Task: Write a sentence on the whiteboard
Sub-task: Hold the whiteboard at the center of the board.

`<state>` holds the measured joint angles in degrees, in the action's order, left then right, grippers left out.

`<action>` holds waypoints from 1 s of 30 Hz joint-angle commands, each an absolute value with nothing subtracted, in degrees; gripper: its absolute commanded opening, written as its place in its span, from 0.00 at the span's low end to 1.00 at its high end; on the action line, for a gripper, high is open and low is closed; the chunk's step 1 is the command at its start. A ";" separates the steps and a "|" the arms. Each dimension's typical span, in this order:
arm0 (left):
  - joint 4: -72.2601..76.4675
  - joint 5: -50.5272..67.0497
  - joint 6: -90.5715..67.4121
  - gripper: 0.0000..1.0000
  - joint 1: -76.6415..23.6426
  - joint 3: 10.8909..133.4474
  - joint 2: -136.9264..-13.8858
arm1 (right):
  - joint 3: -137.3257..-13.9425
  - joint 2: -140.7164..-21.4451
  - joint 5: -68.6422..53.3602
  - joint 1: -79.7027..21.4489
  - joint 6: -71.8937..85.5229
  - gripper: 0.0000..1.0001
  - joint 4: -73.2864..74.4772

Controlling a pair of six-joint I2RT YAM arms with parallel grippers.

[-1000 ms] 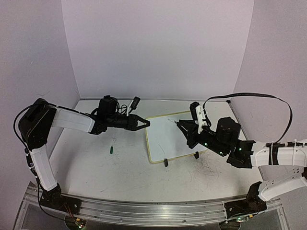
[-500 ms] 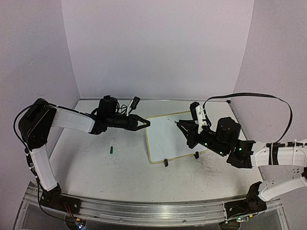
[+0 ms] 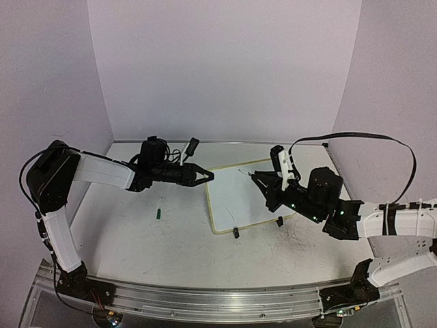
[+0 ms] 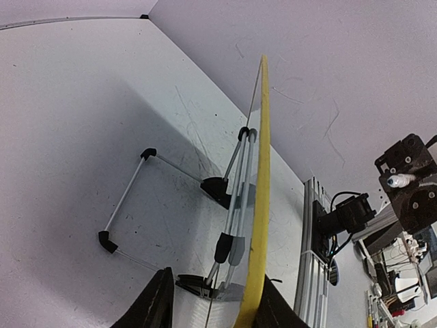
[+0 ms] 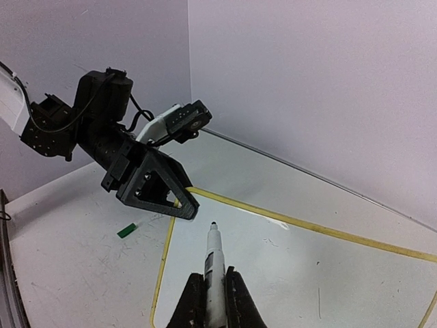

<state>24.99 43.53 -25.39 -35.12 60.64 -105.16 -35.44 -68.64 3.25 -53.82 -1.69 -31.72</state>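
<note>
Starting at the left, a small green cap [image 3: 158, 213] lay loose on the table [image 3: 130, 239], well apart from the board. The left gripper [image 3: 209, 176] stood at the far left corner of the whiteboard [image 3: 235, 201], its jaws partly open and astride the yellow-framed edge. The wrist view showed a gap between one finger [image 4: 158, 304] and the board's wire stand [image 4: 128, 199], so nothing was judged to be clamped.

The whiteboard sat on the table between the two arms, propped on that stand, with its black clip feet [image 3: 235, 232] at the near edge. No green writing could be made out on its face; only a thin dark line and a few faint specks showed. The marker [image 5: 212, 253] pointed at the board near the same far left corner, uncapped. Whether its tip touched the surface could not be told. The right gripper [image 5: 208, 290] was fully closed on the marker barrel.

Risks, as judgement:
- With the left jaws slack, the board had no firm brace. Pen pressure could push it back or fold the stand, giving broken or smeared strokes.
- The left fingers sat close to the starting corner, so the marker or the right fingers could strike them.
- A tip held too high would leave no line.
- A tip pressed too hard could make the marker slip in the grip.
</note>
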 commanded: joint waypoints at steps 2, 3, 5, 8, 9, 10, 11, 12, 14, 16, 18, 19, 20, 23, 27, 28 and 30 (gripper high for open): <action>25.63 44.69 -24.77 0.39 -34.65 62.09 -103.50 | -38.94 -72.45 -0.26 -54.12 -1.70 0.00 -31.63; 25.66 44.76 -24.72 0.39 -34.60 62.04 -103.38 | -39.46 -73.10 -0.99 -54.13 -1.61 0.00 -31.26; 25.63 44.83 -24.49 0.38 -34.53 62.05 -103.05 | -40.25 -74.42 -1.88 -54.14 -1.40 0.00 -30.77; 25.65 44.67 -24.28 0.34 -34.27 61.90 -102.59 | -41.06 -75.76 -2.75 -54.13 -1.23 0.00 -30.30; 25.65 44.65 -24.26 0.33 -34.21 61.91 -102.52 | -41.25 -76.03 -2.90 -54.13 -1.21 0.00 -30.16; 25.66 44.65 -24.25 0.30 -34.19 61.88 -102.48 | -41.45 -76.24 -3.04 -54.14 -1.17 0.00 -30.04; 25.66 44.65 -24.19 0.29 -34.19 61.90 -102.43 | -41.65 -76.38 -3.19 -54.14 -1.15 0.00 -29.81; 25.65 44.65 -24.22 0.27 -34.18 61.84 -102.43 | -41.81 -76.44 -3.31 -54.18 -1.11 0.00 -29.65; 25.66 44.65 -24.22 0.23 -34.19 61.80 -102.52 | -42.30 -76.46 -3.35 -54.21 -0.98 0.00 -29.28; 25.66 44.72 -24.09 0.19 -34.19 61.79 -102.74 | -43.12 -76.56 -3.02 -54.28 -0.98 0.00 -28.53; 25.62 44.75 -23.79 0.16 -34.19 61.79 -102.82 | -44.60 -76.86 -2.30 -54.27 -1.14 0.00 -27.44; 25.58 44.74 -23.58 0.14 -34.19 61.80 -102.79 | -45.60 -77.13 -1.96 -54.27 -1.21 0.00 -26.74; 25.55 44.67 -23.23 0.12 -34.19 61.79 -102.75 | -46.29 -77.36 -1.86 -54.31 -1.36 0.00 -26.39; 25.56 44.79 -22.56 0.08 -34.23 61.72 -102.75 | -48.35 -78.67 -1.88 -54.29 -1.82 0.00 -26.26; 25.55 45.11 -21.96 0.06 -34.45 61.63 -102.84 | -48.30 -80.20 -2.37 -54.56 -1.72 0.00 -28.26; 25.54 45.07 -21.88 0.06 -34.53 61.63 -102.83 | -47.69 -80.03 -2.25 -54.63 -1.56 0.00 -28.73; 25.52 45.09 -21.80 0.05 -34.64 61.67 -102.83 | -45.42 -79.12 -1.52 -54.76 -1.33 0.00 -30.20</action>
